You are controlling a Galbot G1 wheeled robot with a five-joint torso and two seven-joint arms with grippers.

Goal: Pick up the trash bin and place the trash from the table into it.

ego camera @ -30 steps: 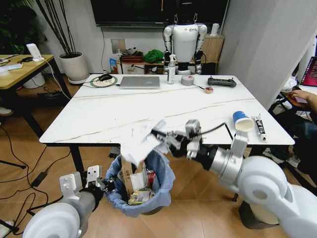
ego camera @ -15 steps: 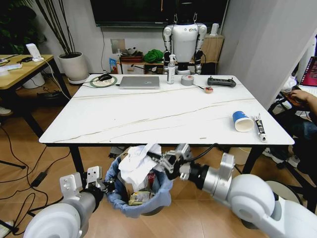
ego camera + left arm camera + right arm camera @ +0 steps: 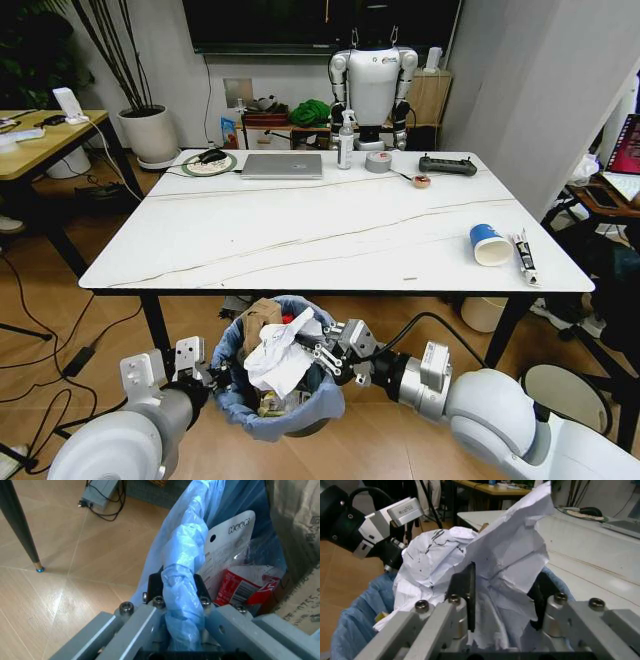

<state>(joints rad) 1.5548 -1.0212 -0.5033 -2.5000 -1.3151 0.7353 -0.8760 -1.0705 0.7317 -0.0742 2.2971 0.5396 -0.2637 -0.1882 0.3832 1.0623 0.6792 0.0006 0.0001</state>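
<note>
Lowered from tabletop height, the right gripper [image 3: 322, 356] now opens to release the crumpled white paper [image 3: 281, 357] into the trash bin [image 3: 285, 412], whose bag-lined rim the left gripper [image 3: 212, 377] clamps to steady it below the tabletop [image 3: 300, 230].

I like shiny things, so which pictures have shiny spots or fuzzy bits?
Head view: the table top gleams pale and its edges bow outward. Left wrist view: light glints on the blue bag of the trash bin, and the left end effector up close looks soft. Right wrist view: the crumpled white paper is bright.
</note>
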